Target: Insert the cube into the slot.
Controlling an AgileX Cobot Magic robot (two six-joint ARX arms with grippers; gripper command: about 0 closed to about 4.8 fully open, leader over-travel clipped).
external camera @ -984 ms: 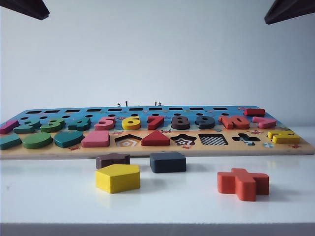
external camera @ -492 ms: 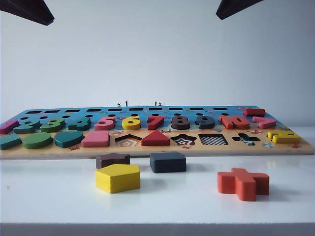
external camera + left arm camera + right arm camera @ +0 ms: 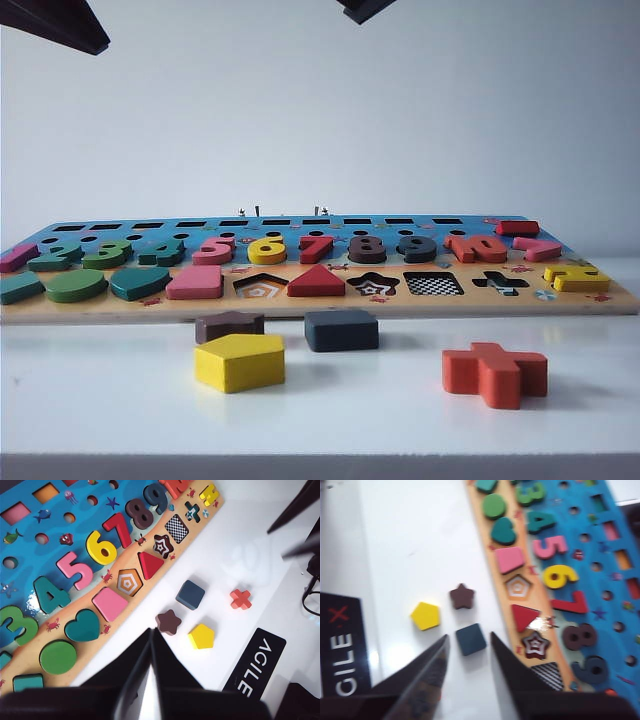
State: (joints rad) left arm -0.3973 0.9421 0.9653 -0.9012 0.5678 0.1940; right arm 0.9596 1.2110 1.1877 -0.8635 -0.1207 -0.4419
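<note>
The cube (image 3: 341, 330) is a flat navy block lying on the white table just in front of the puzzle board (image 3: 300, 311). It also shows in both wrist views, as the cube (image 3: 190, 595) and the cube (image 3: 471, 639). The slot (image 3: 433, 284) is the checkerboard square cut-out, right of the cube; it is empty, as the slot (image 3: 177, 528) and the slot (image 3: 549, 675) confirm. My right gripper (image 3: 469, 636) hangs open well above the table, the cube framed between its fingertips. My left gripper (image 3: 151, 632) is shut and empty, high over the table near the board's front edge.
A yellow pentagon (image 3: 239, 361), a brown star (image 3: 229, 325) and an orange cross (image 3: 494, 373) lie on the table around the cube. Dark arm parts (image 3: 365, 8) reach in at the top. A black labelled strip (image 3: 255, 665) runs along the table's near side.
The right arm's dark tip has swung left along the top of the exterior view, from the right corner to the middle. The left arm and the blocks have stayed put.
</note>
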